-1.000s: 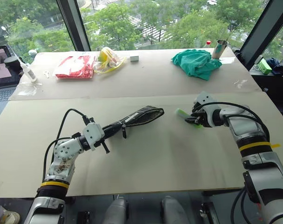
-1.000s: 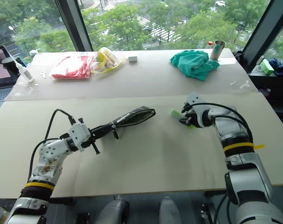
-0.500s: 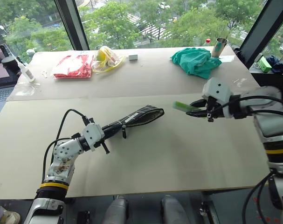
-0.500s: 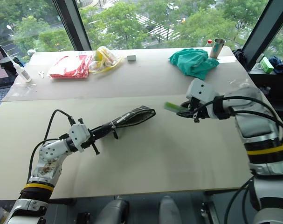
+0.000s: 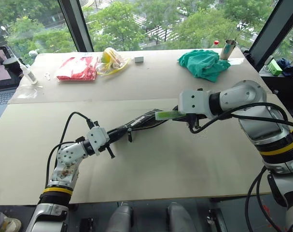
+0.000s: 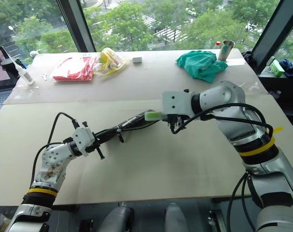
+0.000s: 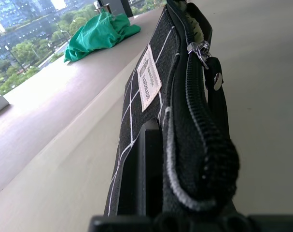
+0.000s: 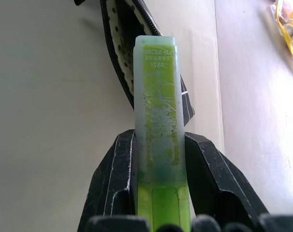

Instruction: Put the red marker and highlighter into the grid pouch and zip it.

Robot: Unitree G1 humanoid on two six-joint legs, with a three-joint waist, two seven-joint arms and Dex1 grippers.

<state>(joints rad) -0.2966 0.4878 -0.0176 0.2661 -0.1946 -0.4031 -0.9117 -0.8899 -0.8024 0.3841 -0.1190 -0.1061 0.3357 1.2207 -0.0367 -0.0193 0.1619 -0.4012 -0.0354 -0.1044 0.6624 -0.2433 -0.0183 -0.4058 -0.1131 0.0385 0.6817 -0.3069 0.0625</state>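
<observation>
Highlighter (image 8: 158, 116) clamped in right pincer (image 8: 158, 159) at grid pouch (image 5: 144, 121) mouth; left pincer (image 7: 185, 193) gripping pouch.

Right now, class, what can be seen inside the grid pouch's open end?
The grid pouch gapes at its open end, showing pale dotted lining. Deeper inside is hidden by the fabric, so any contents cannot be told. The highlighter, gripped by the right end effector, points toward the opening.

Head pair looks down across the table (image 5: 151, 164); wrist views sit close, sharing the grid pouch (image 7: 151, 82).
</observation>
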